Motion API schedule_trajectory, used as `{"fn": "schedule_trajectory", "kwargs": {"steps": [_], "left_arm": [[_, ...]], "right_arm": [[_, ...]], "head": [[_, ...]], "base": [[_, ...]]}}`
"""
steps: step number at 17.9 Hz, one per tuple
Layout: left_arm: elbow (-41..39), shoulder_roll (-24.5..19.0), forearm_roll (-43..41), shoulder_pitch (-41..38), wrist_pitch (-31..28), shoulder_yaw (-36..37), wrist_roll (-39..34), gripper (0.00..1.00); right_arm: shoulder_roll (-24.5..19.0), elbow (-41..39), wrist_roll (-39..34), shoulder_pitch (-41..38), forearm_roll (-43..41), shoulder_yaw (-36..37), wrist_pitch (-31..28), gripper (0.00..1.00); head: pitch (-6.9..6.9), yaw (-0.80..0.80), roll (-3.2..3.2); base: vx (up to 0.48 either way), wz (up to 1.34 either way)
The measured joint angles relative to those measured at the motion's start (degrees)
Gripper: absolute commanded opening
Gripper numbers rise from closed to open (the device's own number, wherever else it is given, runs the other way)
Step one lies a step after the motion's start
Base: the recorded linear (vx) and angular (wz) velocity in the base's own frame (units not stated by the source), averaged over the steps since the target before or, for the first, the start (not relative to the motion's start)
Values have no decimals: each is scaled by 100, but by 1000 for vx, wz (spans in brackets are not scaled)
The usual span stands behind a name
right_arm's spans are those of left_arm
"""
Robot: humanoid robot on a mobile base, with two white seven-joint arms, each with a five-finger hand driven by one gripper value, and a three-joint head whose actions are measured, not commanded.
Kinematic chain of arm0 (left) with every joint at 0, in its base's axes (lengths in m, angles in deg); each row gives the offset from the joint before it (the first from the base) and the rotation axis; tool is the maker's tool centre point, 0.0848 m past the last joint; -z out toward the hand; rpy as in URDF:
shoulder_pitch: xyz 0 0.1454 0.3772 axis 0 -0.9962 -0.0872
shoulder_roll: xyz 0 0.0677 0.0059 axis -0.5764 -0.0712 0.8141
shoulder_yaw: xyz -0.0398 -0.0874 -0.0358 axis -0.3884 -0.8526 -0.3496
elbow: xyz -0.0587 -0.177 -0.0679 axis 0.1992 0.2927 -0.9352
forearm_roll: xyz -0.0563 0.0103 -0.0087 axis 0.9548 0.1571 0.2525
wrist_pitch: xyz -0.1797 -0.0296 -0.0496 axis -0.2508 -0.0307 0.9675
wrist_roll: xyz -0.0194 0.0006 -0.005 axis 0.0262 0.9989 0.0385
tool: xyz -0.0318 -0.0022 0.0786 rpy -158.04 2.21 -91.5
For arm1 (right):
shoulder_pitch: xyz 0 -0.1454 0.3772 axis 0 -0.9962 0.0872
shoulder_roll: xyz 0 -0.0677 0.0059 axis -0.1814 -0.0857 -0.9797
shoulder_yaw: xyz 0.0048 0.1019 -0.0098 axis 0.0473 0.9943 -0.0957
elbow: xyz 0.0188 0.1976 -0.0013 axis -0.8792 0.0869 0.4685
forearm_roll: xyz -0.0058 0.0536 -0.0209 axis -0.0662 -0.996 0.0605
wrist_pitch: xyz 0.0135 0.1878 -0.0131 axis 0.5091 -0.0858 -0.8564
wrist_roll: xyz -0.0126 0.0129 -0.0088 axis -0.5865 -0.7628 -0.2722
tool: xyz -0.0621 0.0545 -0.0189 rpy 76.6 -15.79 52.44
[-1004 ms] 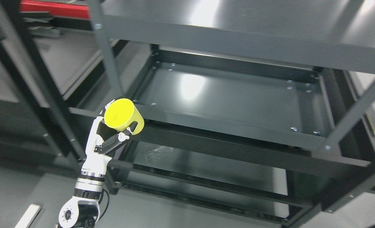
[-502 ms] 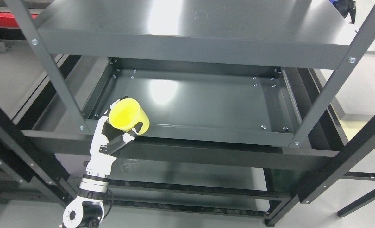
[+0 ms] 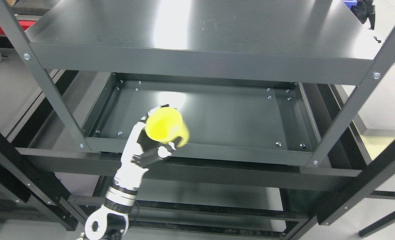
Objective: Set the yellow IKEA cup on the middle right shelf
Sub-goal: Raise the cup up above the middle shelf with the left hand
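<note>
left hand gripped the cup, tilted, over the shelf's front edge; it could clip that lip and slip loose.

Dark grey metal shelf

Yellow cup in the left robot hand, above the front lip of the dark middle shelf.

I see a dark grey painted-metal shelf rack, its smooth trays semi-glossy and catching glare. The bright yellow cup looks like smooth matt plastic. My left hand has glossy white plastic shells with black joints.
</note>
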Motion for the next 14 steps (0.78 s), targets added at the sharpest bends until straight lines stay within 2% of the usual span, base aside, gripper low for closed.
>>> {"fn": "schedule_trajectory", "kwargs": {"steps": [8,14], "left_arm": [[-132,0,-170,522,233,1478,283,5],[-271,0,-189,1437,256,2333,-196,3]], "right_arm": [[0,0,0,-2,0,0,0,99],[0,0,0,-2,0,0,0,99]], "head": [[0,0,0],[0,0,0]], "base": [[2,11],[-5,-2]]}}
